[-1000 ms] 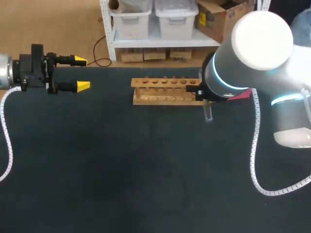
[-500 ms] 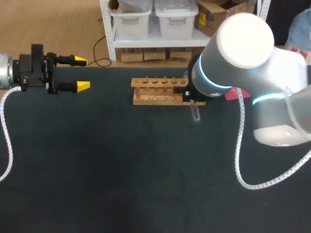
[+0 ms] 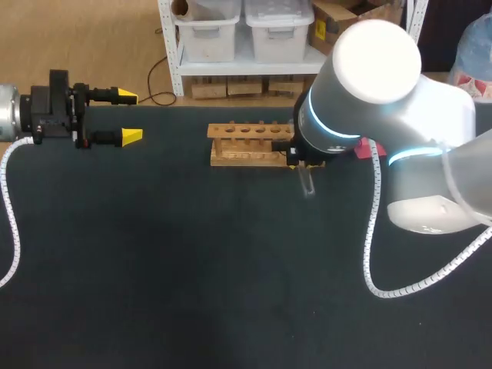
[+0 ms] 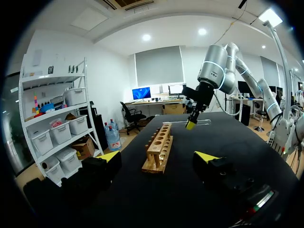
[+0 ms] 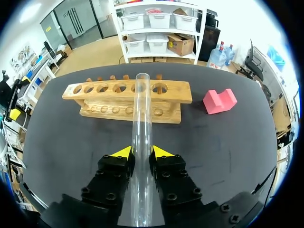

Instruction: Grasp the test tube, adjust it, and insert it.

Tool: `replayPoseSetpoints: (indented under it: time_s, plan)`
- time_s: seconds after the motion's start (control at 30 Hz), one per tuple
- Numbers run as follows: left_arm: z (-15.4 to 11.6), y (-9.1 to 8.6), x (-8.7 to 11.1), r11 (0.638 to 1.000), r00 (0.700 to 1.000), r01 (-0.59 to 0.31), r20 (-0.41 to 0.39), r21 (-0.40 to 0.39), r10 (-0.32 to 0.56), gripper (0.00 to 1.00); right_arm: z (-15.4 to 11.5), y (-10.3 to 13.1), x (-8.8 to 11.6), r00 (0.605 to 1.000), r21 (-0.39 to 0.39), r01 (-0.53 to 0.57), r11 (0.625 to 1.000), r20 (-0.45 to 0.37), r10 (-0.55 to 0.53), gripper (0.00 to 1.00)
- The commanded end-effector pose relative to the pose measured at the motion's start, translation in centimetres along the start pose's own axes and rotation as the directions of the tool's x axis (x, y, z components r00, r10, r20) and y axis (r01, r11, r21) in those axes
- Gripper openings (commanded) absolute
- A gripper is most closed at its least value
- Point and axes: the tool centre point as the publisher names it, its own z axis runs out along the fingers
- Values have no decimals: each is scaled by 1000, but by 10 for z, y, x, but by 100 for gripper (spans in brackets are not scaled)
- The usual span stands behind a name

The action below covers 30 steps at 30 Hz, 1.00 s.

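A clear, empty glass test tube [image 5: 141, 118] is clamped between the yellow-tipped fingers of the right gripper [image 5: 141, 152]. It lies level above the table [image 3: 192, 269], its free end pointing far, toward the right part of a wooden rack [image 5: 109, 102]. The rack stands at the table's far middle, long side running left to right, its six top holes empty
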Motion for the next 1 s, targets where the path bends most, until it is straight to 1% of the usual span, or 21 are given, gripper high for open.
replayPoseSetpoints:
  time_s: [0.03, 0.27, 0.5, 0.73, 1.0]
  plan:
    - [-1, -1, 1, 1000, 1000, -3, 3, -4, 3, 100, 4, 2, 0, 1000, 0, 6, 1000, -25, -6, 0]
    - [-1, -1, 1, 1000, 1000, -3, 3, -4, 3, 100, 8, 3, 3, 998, -2, 24, 1000, -57, -24, 0]
    - [-1, -1, 1, 1000, 1000, -3, 3, -4, 3, 100, 13, 5, 3, 992, -2, 63, 998, -114, -63, 0]
    - [-1, -1, 1, 1000, 1000, -3, 3, -4, 3, 100, 23, 4, 7, 984, -5, 76, 997, -164, -75, 0]
    - [-1, -1, 1, 1000, 1000, -3, 3, -4, 3, 100, 29, 4, 6, 981, -1, 78, 997, -179, -77, 0]
